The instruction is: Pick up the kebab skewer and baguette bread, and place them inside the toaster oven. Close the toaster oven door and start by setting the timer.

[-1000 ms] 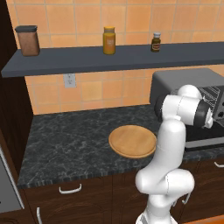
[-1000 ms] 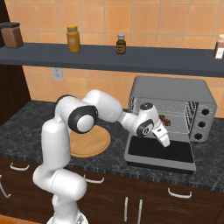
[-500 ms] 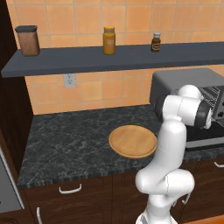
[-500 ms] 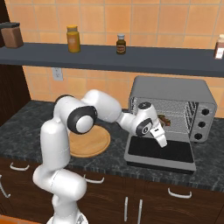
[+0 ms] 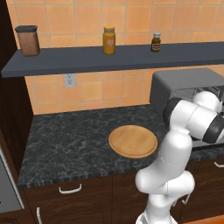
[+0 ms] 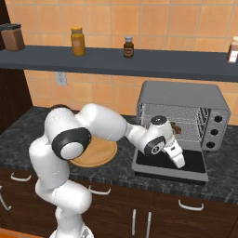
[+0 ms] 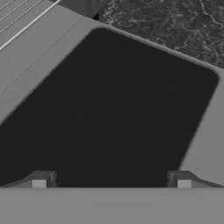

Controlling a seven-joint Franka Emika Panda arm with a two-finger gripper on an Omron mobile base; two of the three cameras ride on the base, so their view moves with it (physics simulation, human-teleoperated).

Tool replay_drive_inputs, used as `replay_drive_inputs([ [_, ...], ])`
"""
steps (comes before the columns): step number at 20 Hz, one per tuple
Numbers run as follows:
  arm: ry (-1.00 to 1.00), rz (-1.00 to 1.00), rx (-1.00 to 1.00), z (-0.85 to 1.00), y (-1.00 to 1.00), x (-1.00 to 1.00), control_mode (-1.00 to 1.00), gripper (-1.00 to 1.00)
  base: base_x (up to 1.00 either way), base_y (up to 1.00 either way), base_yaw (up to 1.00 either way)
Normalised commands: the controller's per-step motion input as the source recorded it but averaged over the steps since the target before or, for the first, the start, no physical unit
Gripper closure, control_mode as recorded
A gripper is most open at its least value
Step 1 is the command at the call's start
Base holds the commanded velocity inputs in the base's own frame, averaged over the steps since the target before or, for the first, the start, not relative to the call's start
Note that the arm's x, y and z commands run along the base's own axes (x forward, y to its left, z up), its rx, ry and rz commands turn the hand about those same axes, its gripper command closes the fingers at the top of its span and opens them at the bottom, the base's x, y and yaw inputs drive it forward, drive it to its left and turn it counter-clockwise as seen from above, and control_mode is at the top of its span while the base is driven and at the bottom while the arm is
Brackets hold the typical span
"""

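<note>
— So, what does the left base view give you?

— My white arm rises in front of the toaster oven (image 5: 188,85), which stands at the right end of the dark stone counter (image 5: 65,144). A round wooden board (image 5: 133,141) lies beside it. On the shelf (image 5: 87,59) above stand a brown canister (image 5: 28,40), an orange jar (image 5: 109,40) and a small dark bottle (image 5: 155,42).

— And from the right?

— The toaster oven door (image 6: 186,163) lies folded down flat, and my claw (image 6: 177,159) hangs just over its glass. Something brown sits on the wire rack (image 6: 186,123) inside; I cannot tell what it is.

— Your hand view?

— The door's dark glass sits right under me, and my two fingertips (image 7: 40,179) stand spread as wide as they go, with nothing between them.
</note>
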Motion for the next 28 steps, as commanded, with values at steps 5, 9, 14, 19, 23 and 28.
replay_drive_inputs([
  [5,0.11,0.58,0.0,0.01,-0.03,-1.0,-1.0,-1.0,0.0,0.0,0.0],
  [9,0.17,0.6,0.0,0.0,0.0,-1.0,-1.0,-1.0,0.0,0.0,0.0],
  [14,0.18,0.47,0.0,-0.23,0.0,-0.4,-1.0,-1.0,0.0,0.0,0.0],
  [19,0.04,0.37,0.0,-0.05,0.03,0.35,-1.0,-1.0,0.0,0.0,0.0],
  [23,0.09,0.14,0.0,-0.26,0.0,0.05,-1.0,-1.0,0.0,0.0,0.0],
  [28,0.01,0.0,0.0,-0.13,0.02,0.36,-1.0,-1.0,0.0,0.0,0.0],
])
